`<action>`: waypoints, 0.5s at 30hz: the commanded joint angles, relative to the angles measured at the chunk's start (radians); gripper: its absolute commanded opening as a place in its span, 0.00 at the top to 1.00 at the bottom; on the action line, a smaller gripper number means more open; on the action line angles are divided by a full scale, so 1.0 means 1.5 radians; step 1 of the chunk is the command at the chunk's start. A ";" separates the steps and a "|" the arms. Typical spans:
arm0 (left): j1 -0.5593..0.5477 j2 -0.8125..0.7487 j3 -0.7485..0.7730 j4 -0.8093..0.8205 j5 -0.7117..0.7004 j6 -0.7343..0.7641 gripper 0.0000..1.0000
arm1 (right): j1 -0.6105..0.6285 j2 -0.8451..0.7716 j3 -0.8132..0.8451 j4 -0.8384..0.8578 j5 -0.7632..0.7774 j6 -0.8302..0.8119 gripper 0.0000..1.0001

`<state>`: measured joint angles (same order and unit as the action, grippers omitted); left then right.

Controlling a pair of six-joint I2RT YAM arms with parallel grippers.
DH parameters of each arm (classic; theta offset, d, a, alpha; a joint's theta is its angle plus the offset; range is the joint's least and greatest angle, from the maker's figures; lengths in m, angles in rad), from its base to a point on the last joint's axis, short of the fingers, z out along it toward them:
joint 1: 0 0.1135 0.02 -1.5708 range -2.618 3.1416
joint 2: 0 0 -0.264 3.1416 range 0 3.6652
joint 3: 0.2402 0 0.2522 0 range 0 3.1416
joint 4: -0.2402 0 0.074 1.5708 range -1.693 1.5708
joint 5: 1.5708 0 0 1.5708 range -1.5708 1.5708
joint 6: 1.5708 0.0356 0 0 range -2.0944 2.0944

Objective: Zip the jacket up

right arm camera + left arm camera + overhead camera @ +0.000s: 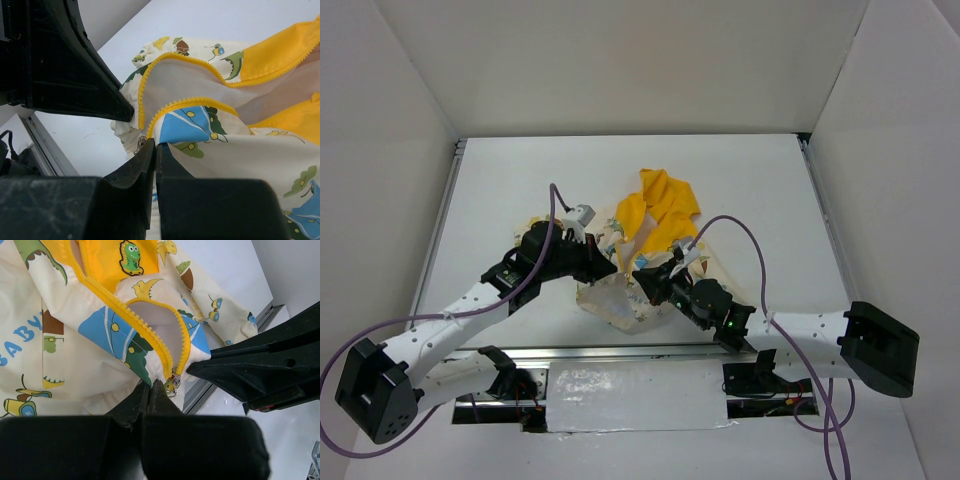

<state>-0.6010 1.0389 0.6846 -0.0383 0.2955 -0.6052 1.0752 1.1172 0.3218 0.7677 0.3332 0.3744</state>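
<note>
The jacket lies bunched in the middle of the table, its yellow hood toward the back. Its yellow zipper is open above and its two strips meet at the metal slider at the bottom hem. My left gripper is shut on the jacket's hem just left of the slider. My right gripper is shut on the hem fabric on the other side, next to the slider's pull. The two grippers' tips nearly touch; the right one's fingers show in the left wrist view.
A metal rail runs along the table's near edge, right below the jacket's hem; it also shows in the left wrist view. White walls enclose the table on three sides. Purple cables loop above both arms.
</note>
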 commanded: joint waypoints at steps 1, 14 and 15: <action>-0.004 0.004 0.005 0.017 0.012 0.011 1.00 | -0.004 0.003 0.029 0.017 -0.004 0.003 1.00; -0.005 0.010 0.001 0.020 0.023 0.012 1.00 | -0.004 0.011 0.032 0.022 -0.007 -0.002 1.00; -0.005 0.010 0.000 0.019 0.025 0.012 1.00 | -0.002 0.012 0.033 0.022 -0.005 -0.002 1.00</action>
<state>-0.6041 1.0515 0.6846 -0.0387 0.3035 -0.6044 1.0752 1.1278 0.3222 0.7670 0.3168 0.3740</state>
